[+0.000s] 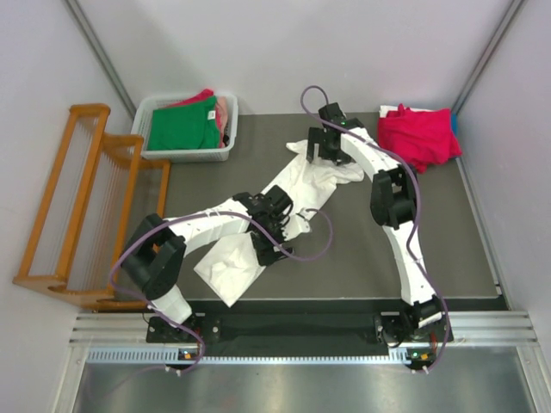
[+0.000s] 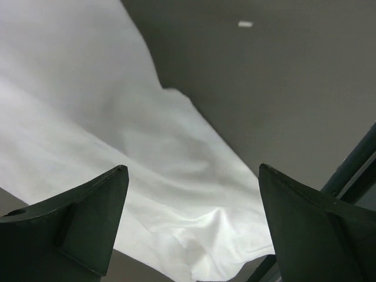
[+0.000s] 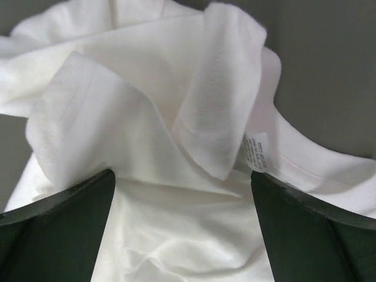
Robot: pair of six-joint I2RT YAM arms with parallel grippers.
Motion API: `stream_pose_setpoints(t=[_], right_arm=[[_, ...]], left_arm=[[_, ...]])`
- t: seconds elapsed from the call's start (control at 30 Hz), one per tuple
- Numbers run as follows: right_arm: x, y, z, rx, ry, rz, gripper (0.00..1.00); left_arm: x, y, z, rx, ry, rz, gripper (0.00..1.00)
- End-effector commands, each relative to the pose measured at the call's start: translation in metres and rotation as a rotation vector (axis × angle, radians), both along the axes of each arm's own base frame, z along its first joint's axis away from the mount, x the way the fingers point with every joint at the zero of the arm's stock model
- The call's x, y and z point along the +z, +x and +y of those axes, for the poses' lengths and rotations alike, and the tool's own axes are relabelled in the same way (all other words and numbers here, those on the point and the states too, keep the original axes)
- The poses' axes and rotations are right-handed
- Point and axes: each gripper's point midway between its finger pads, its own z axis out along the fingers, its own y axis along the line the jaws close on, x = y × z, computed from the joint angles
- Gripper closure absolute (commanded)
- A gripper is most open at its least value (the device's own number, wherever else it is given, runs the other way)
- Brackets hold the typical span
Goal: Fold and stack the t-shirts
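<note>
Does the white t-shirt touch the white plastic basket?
Apart. The top view shows a strip of bare dark table between the white t-shirt and the basket.

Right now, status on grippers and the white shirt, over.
Left gripper open, empty, over edge of white t-shirt. Right gripper open, empty, over its crumpled neck-label end. Shirt rumpled, unfolded, on the table. Nothing between jaws and cloth.

Bare table lies open at the near centre and right; a white t-shirt sprawls diagonally across the middle, a crimson t-shirt pile blocks the far right corner, a white basket the far left.
</note>
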Motion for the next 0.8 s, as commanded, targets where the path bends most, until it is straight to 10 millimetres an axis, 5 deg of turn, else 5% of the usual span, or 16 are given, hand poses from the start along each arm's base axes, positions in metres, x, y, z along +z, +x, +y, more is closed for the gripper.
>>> stream_pose_setpoints(t=[0.0,0.2,0.43,0.6,0.77], right_arm=[[0.031,0.025,0.024,0.052,0.065,-0.116,0.0],[0.083,0.022,0.02,0.084,0.028,-0.219,0.0],[0.134,-0.012,-0.002,0.079,-0.08,-0.268,0.0],[0.134,-0.041,-0.017,0.059,-0.127,-0.226,0.0],[0.099,-0.079,-0.01,0.091,-0.09,-0.13,0.0]], left_arm=[[0.016,-0.002,-0.031,-0.01,-0.071,0.01,0.04],[0.018,0.019,-0.007,0.031,-0.033,-0.095,0.02],[0.041,0.072,0.06,0.234,-0.101,-0.093,0.02],[0.029,0.067,0.093,0.271,-0.041,-0.101,0.02],[0.013,0.05,0.097,0.276,-0.035,-0.06,0.03]])
